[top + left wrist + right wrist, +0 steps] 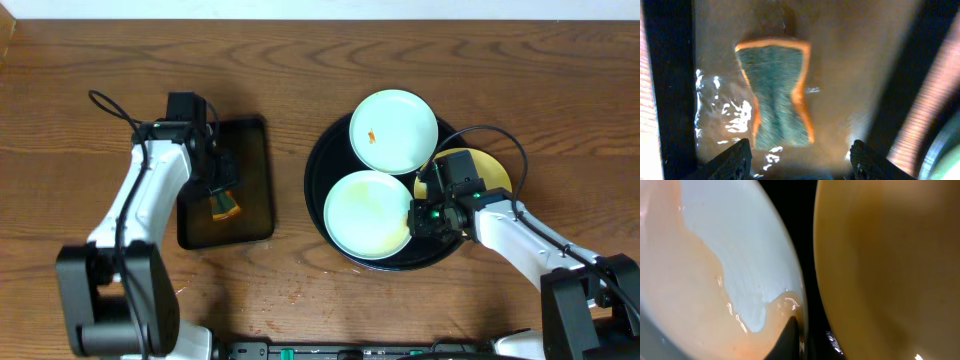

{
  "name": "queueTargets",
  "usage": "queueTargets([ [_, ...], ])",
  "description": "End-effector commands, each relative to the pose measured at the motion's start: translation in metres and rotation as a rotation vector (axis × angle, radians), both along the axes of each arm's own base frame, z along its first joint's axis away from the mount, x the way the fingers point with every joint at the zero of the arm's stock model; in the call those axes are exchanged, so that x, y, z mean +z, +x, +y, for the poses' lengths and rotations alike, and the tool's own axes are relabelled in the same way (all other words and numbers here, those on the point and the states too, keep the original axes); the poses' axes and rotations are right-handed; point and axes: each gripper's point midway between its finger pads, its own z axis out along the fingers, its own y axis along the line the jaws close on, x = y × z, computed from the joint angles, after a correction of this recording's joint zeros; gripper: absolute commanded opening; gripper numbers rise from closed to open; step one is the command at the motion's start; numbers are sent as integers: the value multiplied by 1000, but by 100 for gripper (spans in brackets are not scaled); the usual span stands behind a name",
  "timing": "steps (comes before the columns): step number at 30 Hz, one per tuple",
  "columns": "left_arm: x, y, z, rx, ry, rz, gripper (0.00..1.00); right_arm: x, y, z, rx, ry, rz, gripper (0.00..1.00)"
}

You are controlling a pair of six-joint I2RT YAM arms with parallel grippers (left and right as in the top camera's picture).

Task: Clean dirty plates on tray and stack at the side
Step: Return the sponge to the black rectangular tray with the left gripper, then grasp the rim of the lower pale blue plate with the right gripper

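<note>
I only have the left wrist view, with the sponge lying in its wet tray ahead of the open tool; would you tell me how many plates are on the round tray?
Observer: Three: the far plate and the near plate, both pale blue-white, and a yellow plate partly under the right arm, all on the round tray.
Operator: Thank you. Does any of them show dirt?
Observer: The far plate has a small orange smear near its left side.
Operator: And where is the right tool?
Observer: The right tool is shut at the near plate's right rim; I cannot tell whether it pinches the rim.
</note>
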Motion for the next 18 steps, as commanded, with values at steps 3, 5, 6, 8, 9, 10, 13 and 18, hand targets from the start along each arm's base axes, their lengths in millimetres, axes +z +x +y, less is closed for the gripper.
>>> queueTargets([
  [3, 30, 10, -15, -52, -18, -94, 69, -6, -9, -4, -17, -21, 32, 1],
  [5, 29, 9, -15, -52, -18, -92, 69, 6, -2, -6, -24, -38, -1, 1],
  [6, 29, 9, -15, -52, -18, -90, 69, 13, 1, -9, -29, -54, -19, 1],
  [8, 29, 9, -15, -52, -18, -89, 70, 37, 9, -18, -39, -104, -71, 1],
  [9, 29, 9, -15, -52, -18, -89, 70, 47, 12, -21, -35, -124, -93, 1],
  [10, 29, 9, -15, -52, -18, -89, 71, 59, 15, -25, -33, -149, -119, 1],
  [13, 29, 9, -15, -51, -18, -89, 79, 87, 23, -31, -19, -195, -189, 1],
  [18, 29, 9, -15, -51, -18, -89, 85, 121, 36, -34, -24, -274, -299, 1],
])
